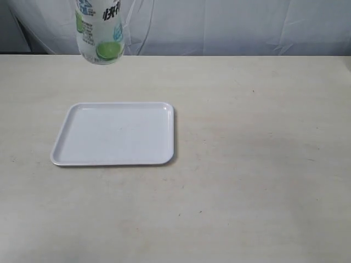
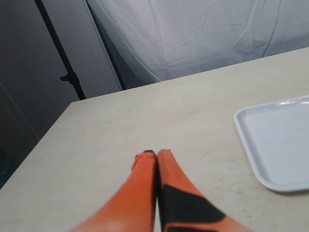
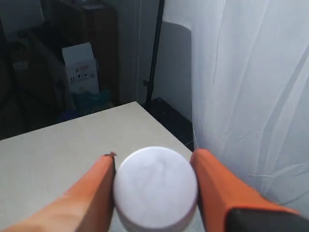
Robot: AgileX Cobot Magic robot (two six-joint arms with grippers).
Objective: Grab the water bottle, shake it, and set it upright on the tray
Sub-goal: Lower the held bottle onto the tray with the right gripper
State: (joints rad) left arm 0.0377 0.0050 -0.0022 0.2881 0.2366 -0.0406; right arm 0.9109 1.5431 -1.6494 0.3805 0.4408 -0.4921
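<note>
The water bottle (image 1: pixel 101 33) hangs in the air at the top left of the exterior view, above the table's far edge and behind the tray (image 1: pixel 115 133). Only its lower part shows, with the label and lime picture; its top is cut off. In the right wrist view my right gripper (image 3: pixel 155 155) is shut on the bottle, and the white cap (image 3: pixel 155 188) fills the space between the orange fingers. My left gripper (image 2: pixel 156 153) is shut and empty, held well above the table, off to the left of the tray. Neither gripper shows in the exterior view.
The tray lies flat and empty on the beige table (image 1: pixel 247 164). A white curtain (image 1: pixel 230 27) hangs behind the far edge. A dark stand pole (image 2: pixel 60 53) stands off the table's corner. A white box (image 3: pixel 79 67) sits in the dark area beyond the table.
</note>
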